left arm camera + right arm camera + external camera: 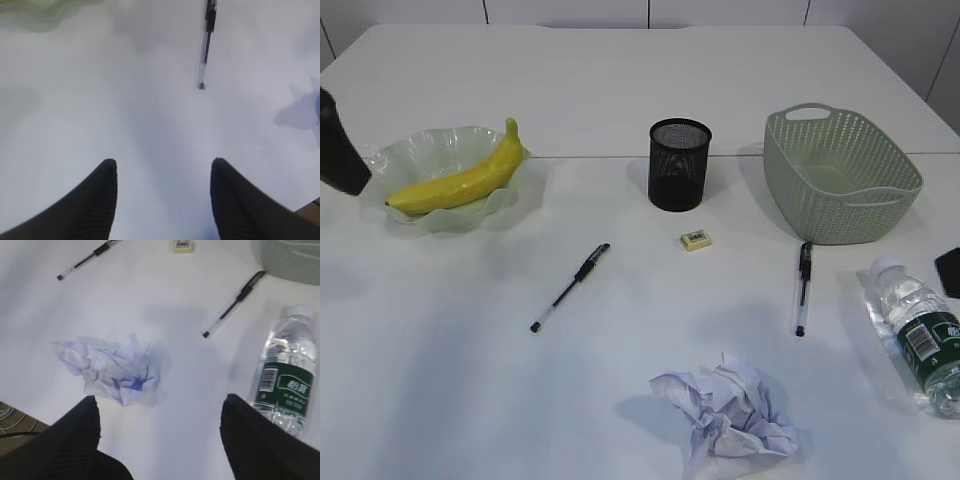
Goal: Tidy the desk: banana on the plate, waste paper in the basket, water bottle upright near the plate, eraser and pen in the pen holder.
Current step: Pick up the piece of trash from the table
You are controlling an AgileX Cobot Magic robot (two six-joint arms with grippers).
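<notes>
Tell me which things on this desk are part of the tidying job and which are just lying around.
Part of the job:
yellow banana
pale green wavy plate
crumpled white paper
green woven basket
clear plastic water bottle
small yellow eraser
two black pens
black mesh pen holder

Just lying around:
Nothing visible.

1. The left gripper (163, 200) hung above the table with its jaws partly open, nothing between them.
2. Its two dark, ribbed fingers (97, 200) rose from the lower edge of the left wrist view, tips pointing up the frame and slightly inward.
3. In the exterior view, only a dark part of the left arm (338, 145) showed at the left edge.
4. The right gripper (160, 440) was parted wide and held nothing, well above the table.
5. Its black fingers (255, 440) entered from the bottom corners of the right wrist view.
6. A small dark piece of the right arm (950, 272) showed at the right edge of the exterior view.
</notes>
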